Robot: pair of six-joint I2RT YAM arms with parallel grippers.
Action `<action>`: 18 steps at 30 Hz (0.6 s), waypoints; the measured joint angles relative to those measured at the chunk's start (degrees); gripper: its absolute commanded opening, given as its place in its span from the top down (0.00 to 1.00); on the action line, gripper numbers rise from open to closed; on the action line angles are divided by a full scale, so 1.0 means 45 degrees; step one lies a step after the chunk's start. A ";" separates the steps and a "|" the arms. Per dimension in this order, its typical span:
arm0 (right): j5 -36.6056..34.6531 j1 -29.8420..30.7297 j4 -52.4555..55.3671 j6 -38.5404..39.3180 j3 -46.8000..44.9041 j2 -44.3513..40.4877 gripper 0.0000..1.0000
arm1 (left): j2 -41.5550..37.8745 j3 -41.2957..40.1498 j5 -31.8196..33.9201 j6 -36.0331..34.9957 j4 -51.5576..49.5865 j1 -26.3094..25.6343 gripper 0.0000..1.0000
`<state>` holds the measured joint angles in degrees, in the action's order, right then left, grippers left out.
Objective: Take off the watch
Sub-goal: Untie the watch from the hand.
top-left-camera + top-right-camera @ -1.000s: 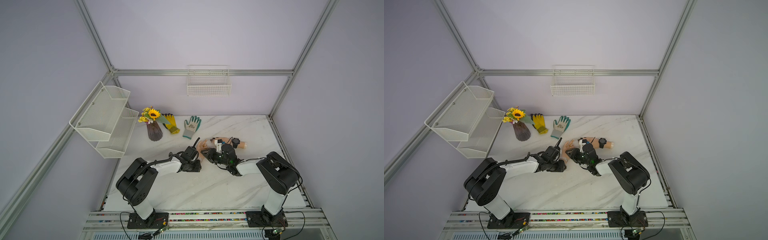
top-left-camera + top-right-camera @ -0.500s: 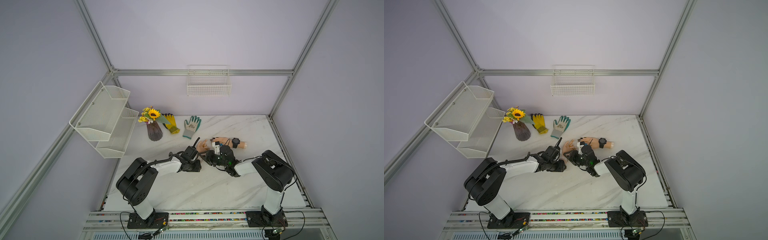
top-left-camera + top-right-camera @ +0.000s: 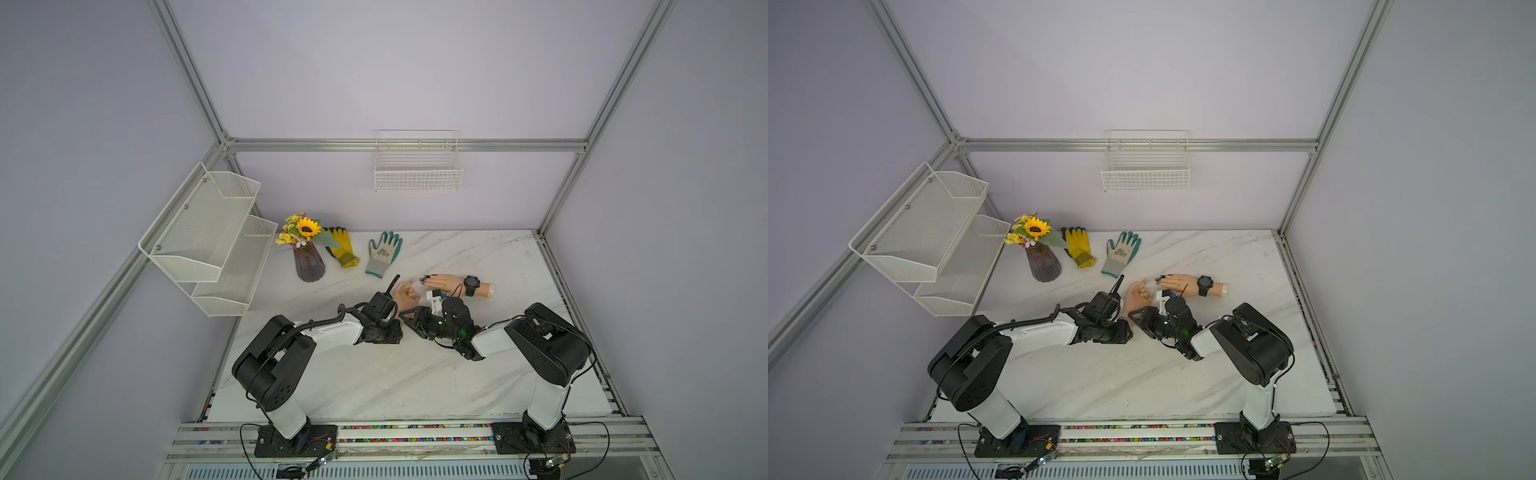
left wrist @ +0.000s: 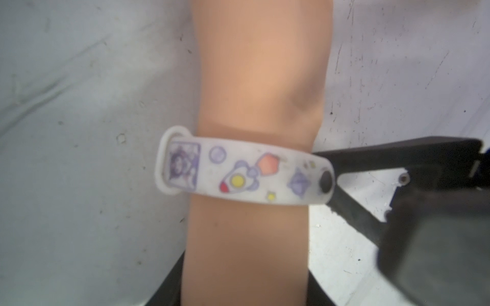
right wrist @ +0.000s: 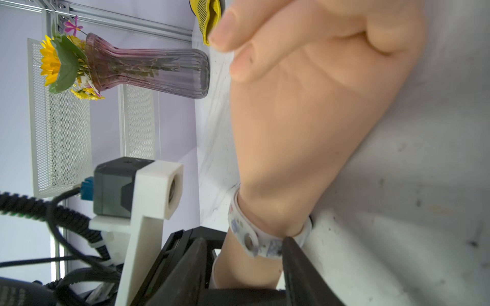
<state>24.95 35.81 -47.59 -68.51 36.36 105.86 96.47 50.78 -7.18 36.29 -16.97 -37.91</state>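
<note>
A white watch band (image 4: 244,174) printed with a rocket wraps the wrist of the near mannequin hand (image 3: 405,293), which lies palm up on the marble table (image 3: 415,374). My left gripper (image 4: 244,296) is shut on that hand's forearm, a dark jaw on each side. My right gripper (image 5: 240,246) stands open around the wrist from the other side. One of its fingertips (image 5: 290,246) touches the band near the black stud (image 4: 326,181); the other stands off the skin. Farther back a second mannequin hand (image 3: 446,281) wears a black watch (image 3: 471,284).
A purple vase of sunflowers (image 3: 308,259), a yellow glove (image 3: 341,249) and a grey-green glove (image 3: 384,251) lie at the back left. A white mesh shelf (image 3: 212,237) hangs over the left edge. A wire basket (image 3: 417,166) hangs on the back wall.
My right gripper has moved slightly down and nearer, by the near hand's wrist, and its jaws have opened wider. The left arm has held still.
</note>
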 measured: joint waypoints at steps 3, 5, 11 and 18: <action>0.0068 0.0073 -0.0063 -0.0063 -0.0010 0.0000 0.51 | 0.0000 0.0000 0.0000 0.0010 0.0000 0.0000 1.00; 0.0073 0.0073 -0.0126 -0.0112 -0.0010 0.0000 0.50 | -0.0005 -0.0005 0.0000 0.0015 0.0000 0.0000 1.00; 0.0053 0.0073 -0.0355 -0.0311 -0.0010 0.0073 0.51 | -0.0039 -0.0063 -0.0005 0.0029 0.0053 0.0005 1.00; -0.0102 0.0073 -0.0461 -0.0481 -0.0010 0.0087 0.50 | -0.0107 -0.0185 -0.0005 0.0102 0.0228 0.0005 1.00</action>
<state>24.49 36.14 -49.67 -70.67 36.32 106.26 95.98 49.95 -7.20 36.75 -15.94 -37.89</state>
